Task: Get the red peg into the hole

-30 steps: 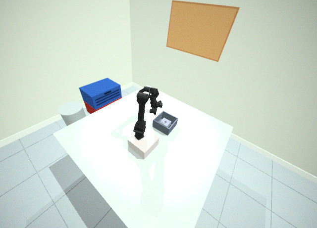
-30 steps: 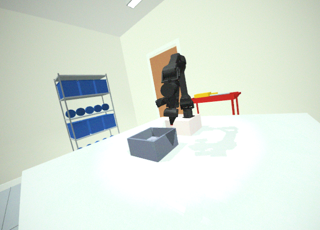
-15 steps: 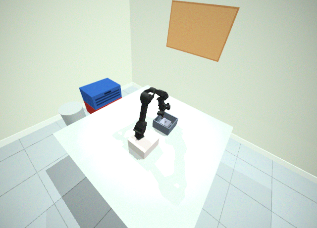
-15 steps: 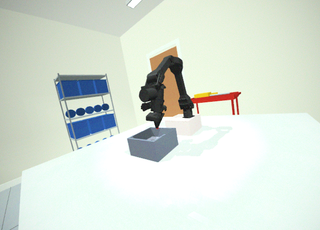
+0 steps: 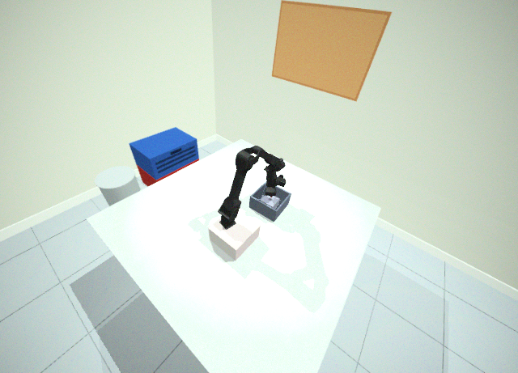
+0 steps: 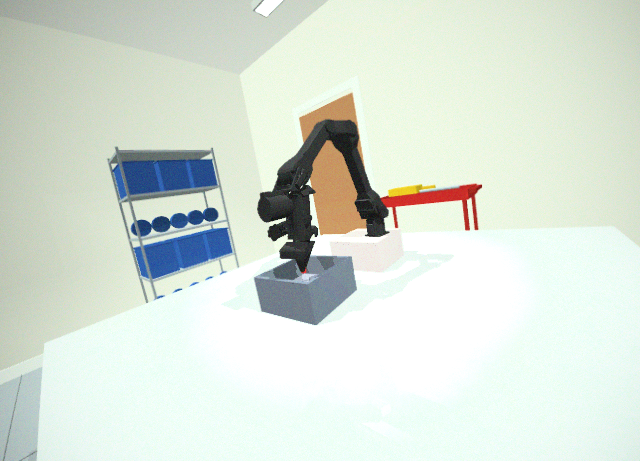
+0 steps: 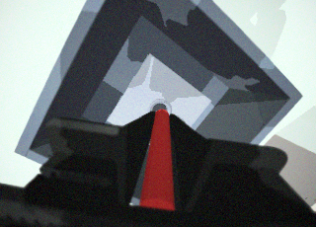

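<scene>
A big white table (image 5: 234,302) (image 6: 361,394) fills the low middle of the top view and most of the bottom of the exterior view. The black robot arm (image 5: 237,185) (image 6: 356,169) stands on a pale pink block (image 5: 236,237) (image 6: 361,252) and bends over like a hook. In the top view, the block is just below the middle of the frame.

The gray open box (image 5: 261,209) (image 6: 286,297) (image 7: 74,54) sits near the block, a little right of the middle in the top view. Inside, at the bottom, is a light plate (image 5: 267,201) (image 7: 183,84) with a round hole (image 7: 159,108) in it.

The gripper (image 5: 270,193) (image 6: 303,271) (image 7: 162,116) points down over the box. Its jaws are almost closed, with a thin gap, and they pinch the red peg (image 6: 305,271) (image 7: 159,163). The peg is at the lower middle of the wrist view, and its far end shows right by the hole. It looks like they line up, but I can't tell if the tip is in the hole.
</scene>
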`<action>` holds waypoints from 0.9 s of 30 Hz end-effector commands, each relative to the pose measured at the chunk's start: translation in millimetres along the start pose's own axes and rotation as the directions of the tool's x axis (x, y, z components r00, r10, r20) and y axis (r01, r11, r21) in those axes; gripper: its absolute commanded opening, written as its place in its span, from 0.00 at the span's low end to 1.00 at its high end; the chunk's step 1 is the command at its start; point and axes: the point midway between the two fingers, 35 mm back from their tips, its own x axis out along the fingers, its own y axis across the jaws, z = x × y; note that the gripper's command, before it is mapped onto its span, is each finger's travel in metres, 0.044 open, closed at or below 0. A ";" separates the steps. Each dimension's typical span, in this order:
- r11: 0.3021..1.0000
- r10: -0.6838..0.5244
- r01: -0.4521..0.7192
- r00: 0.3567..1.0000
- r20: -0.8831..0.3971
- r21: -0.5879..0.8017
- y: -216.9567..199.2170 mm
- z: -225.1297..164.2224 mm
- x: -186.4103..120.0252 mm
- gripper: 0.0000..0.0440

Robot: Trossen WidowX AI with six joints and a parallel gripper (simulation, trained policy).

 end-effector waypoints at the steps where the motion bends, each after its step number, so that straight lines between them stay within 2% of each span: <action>1: 0.999 -0.006 0.004 0.999 -0.044 -0.044 -2.7 -3.4 17.2 0.11; 6: 0.998 -0.005 0.001 0.997 -0.079 -0.059 -2.1 -3.6 30.7 0.35; 13: 0.995 0.010 -0.017 0.997 -0.071 -0.100 2.9 15.5 24.6 0.38; 25: 0.996 0.057 -0.066 0.989 -0.134 -0.062 28.3 40.2 13.6 0.98; 27: 0.995 0.079 -0.087 0.987 -0.141 -0.054 35.4 45.0 10.2 1.00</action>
